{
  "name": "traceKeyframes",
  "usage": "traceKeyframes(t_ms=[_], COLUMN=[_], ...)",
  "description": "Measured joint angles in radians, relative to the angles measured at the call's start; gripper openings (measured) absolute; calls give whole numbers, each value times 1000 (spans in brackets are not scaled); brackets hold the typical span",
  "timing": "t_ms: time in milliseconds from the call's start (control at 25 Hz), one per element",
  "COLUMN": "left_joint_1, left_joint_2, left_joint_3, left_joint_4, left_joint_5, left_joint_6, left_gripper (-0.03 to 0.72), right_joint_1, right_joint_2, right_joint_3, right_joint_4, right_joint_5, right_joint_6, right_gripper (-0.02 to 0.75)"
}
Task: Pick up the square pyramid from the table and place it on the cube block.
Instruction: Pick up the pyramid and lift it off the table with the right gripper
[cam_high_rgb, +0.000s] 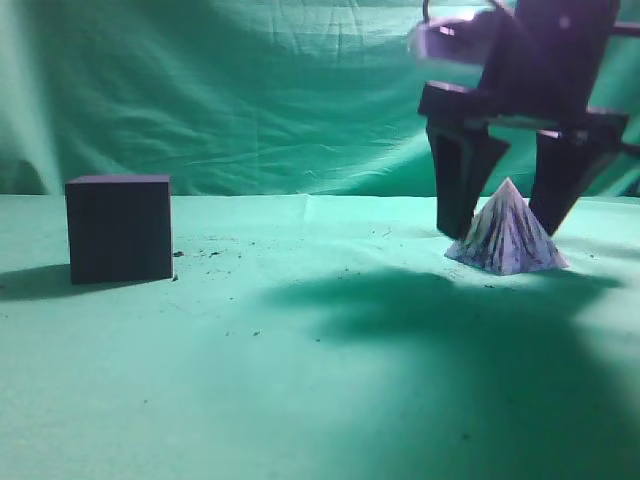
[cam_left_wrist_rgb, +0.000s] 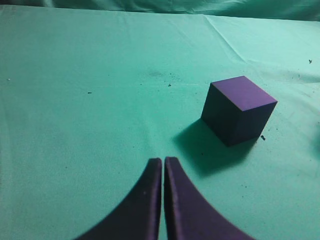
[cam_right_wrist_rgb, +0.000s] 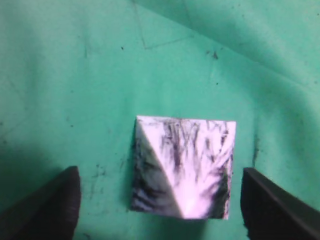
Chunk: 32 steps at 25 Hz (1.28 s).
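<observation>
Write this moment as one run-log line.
right hand: open, straddling pyramid | left hand: shut, idle | pyramid: on table | cube: bare top | step: grasp not yet made

One square pyramid (cam_high_rgb: 508, 238), one cube block (cam_high_rgb: 120, 228), two tools: right (cam_high_rgb: 505, 228), left (cam_left_wrist_rgb: 163, 165).

We note the square pyramid (cam_high_rgb: 508, 238) upright on the green table (cam_high_rgb: 320, 380), toward its right side, pale lilac-white with dark marbled streaks. The cube block (cam_high_rgb: 120, 228), matte dark purple, sits flat well apart near the left edge; specks lie beside it, possibly debris.
</observation>
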<state>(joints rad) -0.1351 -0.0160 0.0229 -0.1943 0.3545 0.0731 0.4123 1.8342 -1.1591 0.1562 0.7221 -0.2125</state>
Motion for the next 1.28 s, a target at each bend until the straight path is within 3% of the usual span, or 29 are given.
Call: traceKeyframes(t_ms=[120,200,440,560,640,720,1080,1280], left_joint_1=[0,0,0,0,0,0,0,0], left_joint_2=[0,0,0,0,0,0,0,0], left_joint_3=[0,0,0,0,0,0,0,0], left_joint_4=[0,0,0,0,0,0,0,0], left_joint_5=[0,0,0,0,0,0,0,0], left_joint_6=[0,0,0,0,0,0,0,0], left_gripper=[0,0,0,0,0,0,0,0], right_joint_1=[0,0,2,2,2,2,8,14], right_joint_2=[41,55,74,82,90,97,97,67], right_joint_3=[-2,-4,-15,-23,-27,-35,-65,-128], right_joint_4=[-22,-39,-67,-94,-103,-110,-146,-209], right_joint_5=[-6,-19,-31,-21,-4,11,50,153], right_joint_6=[0,0,0,0,4,12,70,69], right_gripper=[597,543,549,440,455,391,400,400])
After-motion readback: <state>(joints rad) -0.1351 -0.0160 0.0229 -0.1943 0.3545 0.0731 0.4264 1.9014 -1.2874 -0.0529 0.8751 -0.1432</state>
